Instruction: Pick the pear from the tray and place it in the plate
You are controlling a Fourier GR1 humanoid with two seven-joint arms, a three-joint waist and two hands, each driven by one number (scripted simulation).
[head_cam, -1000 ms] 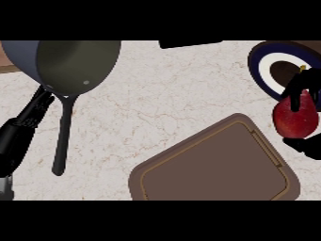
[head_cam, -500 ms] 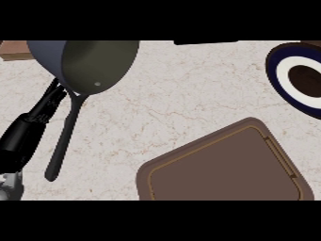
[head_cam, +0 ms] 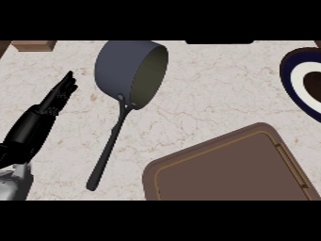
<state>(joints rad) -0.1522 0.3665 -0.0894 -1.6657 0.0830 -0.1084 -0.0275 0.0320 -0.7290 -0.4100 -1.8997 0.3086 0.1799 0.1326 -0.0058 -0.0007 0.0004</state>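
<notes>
Right hand and pear gone from view; pan (head_cam: 132,70), plate (head_cam: 305,87) show further right.

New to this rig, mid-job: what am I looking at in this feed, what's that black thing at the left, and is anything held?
This is the camera in the robot's head, looking steeply down at a pale counter. The black thing is the robot's left hand, resting near the left edge with straight fingers, holding nothing. On the counter lie a dark saucepan with a long handle, a brown tray, bare where it shows, and a blue and white plate, cut off by the right edge. The right hand and the pear do not show here, so I cannot place them.
</notes>
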